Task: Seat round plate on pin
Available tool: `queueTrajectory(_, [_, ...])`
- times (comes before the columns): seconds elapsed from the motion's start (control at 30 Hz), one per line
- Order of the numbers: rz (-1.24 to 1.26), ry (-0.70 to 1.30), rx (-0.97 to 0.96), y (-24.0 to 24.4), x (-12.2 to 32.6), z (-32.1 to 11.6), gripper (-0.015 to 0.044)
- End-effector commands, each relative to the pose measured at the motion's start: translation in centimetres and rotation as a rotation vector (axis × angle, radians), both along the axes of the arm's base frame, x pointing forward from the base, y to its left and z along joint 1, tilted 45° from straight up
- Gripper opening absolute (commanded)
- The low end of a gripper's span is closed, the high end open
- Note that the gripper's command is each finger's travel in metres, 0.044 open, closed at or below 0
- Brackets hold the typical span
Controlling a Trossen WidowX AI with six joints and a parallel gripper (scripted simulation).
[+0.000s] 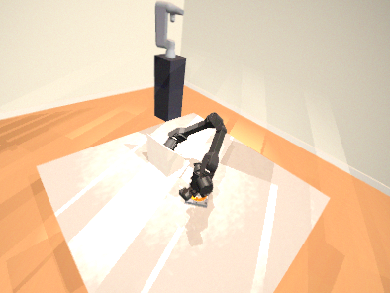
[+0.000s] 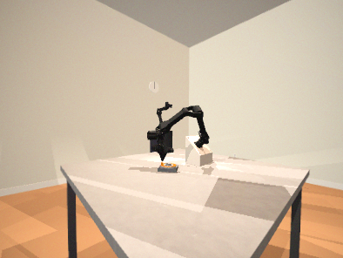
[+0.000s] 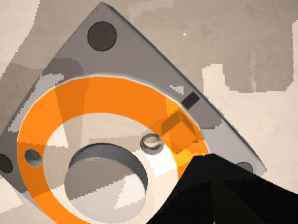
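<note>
1. Round plate [image 1: 199, 199] [image 2: 175, 166] [image 3: 100, 95] sits on the gray base [image 1: 196, 204] [image 2: 168, 170] [image 3: 135, 62], atop the counter [image 1: 124, 238] [image 2: 183, 192]. Its big center hole holds the post [image 3: 107, 192], w/ a dark crescent gap along the upper edge.
2. The small hole [image 3: 151, 143] next to the orange tab [image 3: 178, 131] has a pale, shiny round form in it, prob. the pin; can't tell how far up it reaches or if the plate lies fully flat. A 2nd small hole [image 3: 33, 157], opp. side, looks gray inside.
3. Black pincer [image 1: 203, 194] [image 2: 163, 159] [image 3: 202, 164] is pressed together, nothing btwn its fingers, tips down nr the tab; contact w/ the plate can't be told.
4. Wrist view only: tab, holes & a dark oblong mark [image 3: 190, 100] on the base. Exterior only: counter legs [image 2: 72, 222] & a pale wall disc [image 2: 153, 86]. Top view best shows the gray arm [image 1: 161, 30] on its tall dark pedestal [image 1: 169, 91].
5. Plate: orange outer ring, cream center; tab blocky. Base: angular, smooth, w/ dark round spots, incl. one [image 3: 102, 36] at the top corner. White stand [image 1: 165, 158] [image 2: 193, 152]: slant-topped.
</note>
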State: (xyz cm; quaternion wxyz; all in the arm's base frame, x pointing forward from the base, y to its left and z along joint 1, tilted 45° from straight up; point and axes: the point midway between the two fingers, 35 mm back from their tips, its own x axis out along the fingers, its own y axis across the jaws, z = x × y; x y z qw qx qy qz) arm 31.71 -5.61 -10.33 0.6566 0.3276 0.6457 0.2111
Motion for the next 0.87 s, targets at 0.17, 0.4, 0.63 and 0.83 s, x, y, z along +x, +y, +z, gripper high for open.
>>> queueTrajectory(0.17, [-0.005,-0.016,-0.012,-2.8,-0.7,3.0,0.0000])
queueTrajectory(0.4, [-0.011,-0.010,-0.005,-2.3,-0.6,2.4,0.0000])
queueTrajectory(0.63, [-0.011,-0.010,-0.005,-2.3,-0.6,2.4,0.0000])
queueTrajectory(0.83, [-0.011,-0.010,-0.005,-2.3,-0.6,2.4,0.0000])
